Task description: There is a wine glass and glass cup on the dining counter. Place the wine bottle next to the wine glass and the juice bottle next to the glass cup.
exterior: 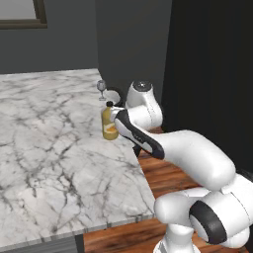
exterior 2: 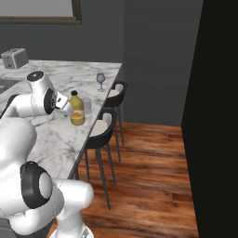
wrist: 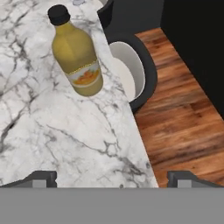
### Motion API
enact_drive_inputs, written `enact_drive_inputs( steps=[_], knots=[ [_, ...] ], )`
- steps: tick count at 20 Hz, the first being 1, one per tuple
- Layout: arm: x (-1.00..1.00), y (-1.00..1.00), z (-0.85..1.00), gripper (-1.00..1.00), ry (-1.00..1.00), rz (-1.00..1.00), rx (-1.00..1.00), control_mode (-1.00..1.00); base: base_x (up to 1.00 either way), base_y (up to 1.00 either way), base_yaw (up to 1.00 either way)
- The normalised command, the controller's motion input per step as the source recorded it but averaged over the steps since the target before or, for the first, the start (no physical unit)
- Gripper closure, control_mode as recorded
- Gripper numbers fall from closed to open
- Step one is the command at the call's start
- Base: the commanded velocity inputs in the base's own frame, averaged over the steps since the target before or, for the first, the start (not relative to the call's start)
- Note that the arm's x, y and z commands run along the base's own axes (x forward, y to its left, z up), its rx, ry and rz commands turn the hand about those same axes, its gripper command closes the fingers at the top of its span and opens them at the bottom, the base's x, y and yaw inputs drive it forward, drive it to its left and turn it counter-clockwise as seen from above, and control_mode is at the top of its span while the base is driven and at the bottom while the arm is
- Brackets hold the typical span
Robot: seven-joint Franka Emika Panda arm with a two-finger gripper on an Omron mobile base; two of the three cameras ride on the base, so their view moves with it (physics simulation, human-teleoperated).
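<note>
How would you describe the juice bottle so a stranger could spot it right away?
Find the white marble dining counter and follow its edge above the dark bar stools. The juice bottle stands upright near that edge, in front of the robot's tool. It is tall and yellow-orange with a black cap, unlike the small clear wine glass farther along.

Flat, even rendered light, soft focus
</note>
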Motion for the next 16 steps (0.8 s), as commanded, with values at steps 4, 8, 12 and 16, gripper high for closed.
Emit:
enact_drive_inputs(
  steps=[4,8,12,16],
  knots=[
    [-0.61,-0.17,0.12,-1.0,0.0,-0.04,0.01,-1.0,0.0,0.0,0.0],
    [-0.58,-0.15,0.11,-1.0,0.0,-0.01,0.0,-1.0,0.0,0.0,0.0],
    [-0.52,-0.17,0.11,-1.0,0.0,0.0,0.0,-1.0,0.0,0.0,0.0],
    [-0.52,-0.15,0.1,-1.0,0.0,0.03,0.0,-1.0,0.0,0.0,0.0]
  ],
)
